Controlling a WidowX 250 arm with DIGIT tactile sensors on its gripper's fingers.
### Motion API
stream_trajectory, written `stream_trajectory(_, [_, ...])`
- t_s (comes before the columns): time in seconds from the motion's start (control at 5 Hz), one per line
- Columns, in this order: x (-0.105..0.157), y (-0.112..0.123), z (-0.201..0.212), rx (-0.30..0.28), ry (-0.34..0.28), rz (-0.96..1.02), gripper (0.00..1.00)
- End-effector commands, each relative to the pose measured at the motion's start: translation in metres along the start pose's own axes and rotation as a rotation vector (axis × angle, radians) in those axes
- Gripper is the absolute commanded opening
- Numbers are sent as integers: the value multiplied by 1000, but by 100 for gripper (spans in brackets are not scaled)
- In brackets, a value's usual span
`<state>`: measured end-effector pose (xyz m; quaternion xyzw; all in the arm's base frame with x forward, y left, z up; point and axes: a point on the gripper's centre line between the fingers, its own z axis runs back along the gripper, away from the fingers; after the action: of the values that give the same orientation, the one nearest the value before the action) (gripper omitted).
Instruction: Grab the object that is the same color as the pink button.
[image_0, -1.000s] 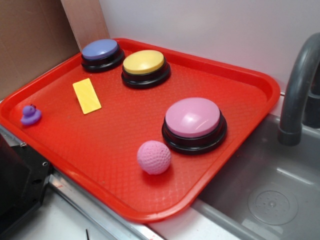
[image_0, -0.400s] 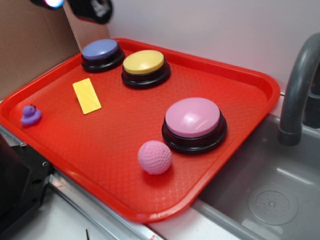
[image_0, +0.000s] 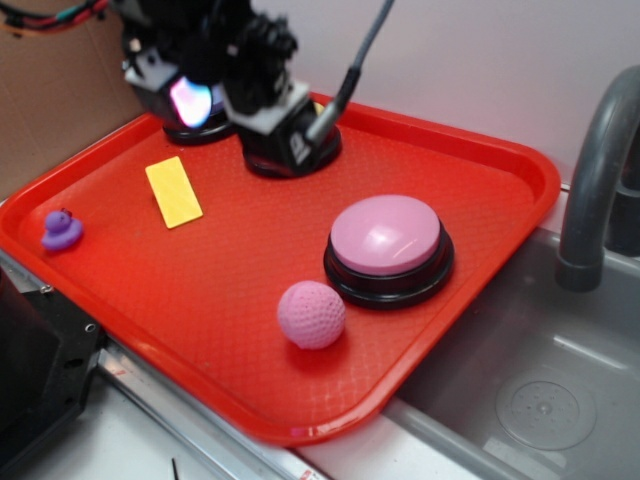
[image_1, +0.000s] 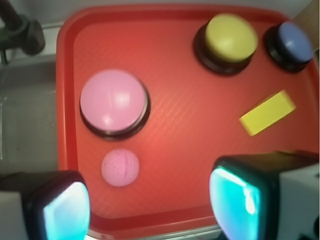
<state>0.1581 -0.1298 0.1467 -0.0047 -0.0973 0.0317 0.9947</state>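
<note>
Change since earlier frame: robot arm (image_0: 250, 70) has descended into the exterior view and now covers the far-left tray corner; tray contents have not shifted.
Pincer (image_1: 150, 200): spread wide, both glowing fingers (image_1: 235, 197) at the wrist view's lower edge, nothing held.
Pink ball (image_0: 311, 314): on the red tray (image_0: 520, 170), near edge, just beside the pink button (image_0: 387, 236); clear of the pincer.
View difference: wrist view shows the yellow button (image_1: 231, 36) and blue-purple button (image_1: 295, 41) in full; exterior view has the arm covering most of both.
Count: three buttons, one ball, one yellow block (image_0: 174, 191), one purple duck (image_0: 61, 230).
Surroundings: grey sink (image_0: 540, 390) and faucet (image_0: 595, 170) right of the tray.
</note>
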Motion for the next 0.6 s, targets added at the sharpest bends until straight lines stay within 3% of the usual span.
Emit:
stream_trajectory(0.0, [-7,-4,-38,-113,14,-103,100])
stream_trajectory(0.4, [8,-29,-78,-231,-57,-319,100])
